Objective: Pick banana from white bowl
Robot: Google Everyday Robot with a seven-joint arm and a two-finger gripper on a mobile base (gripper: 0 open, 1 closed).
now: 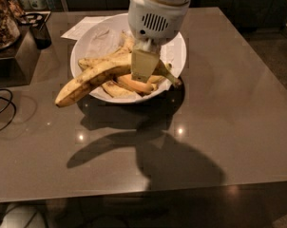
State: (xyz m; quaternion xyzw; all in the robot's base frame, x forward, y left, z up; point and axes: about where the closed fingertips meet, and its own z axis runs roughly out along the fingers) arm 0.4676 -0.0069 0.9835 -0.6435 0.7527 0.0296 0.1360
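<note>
One end effector (144,74) tight around banana (92,78), over white bowl (84,45)

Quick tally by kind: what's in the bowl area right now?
Bananas: at least 4 that I can tell apart: long banana, shorter one, stubby one, one with its stem out to the right
Bowl: 1
Gripper: 1, low over the bowl's middle, at the long banana
Total: at least 6

Grey table (238,118), white paper sheet (81,27), dark cup (40,32) back left.
</note>
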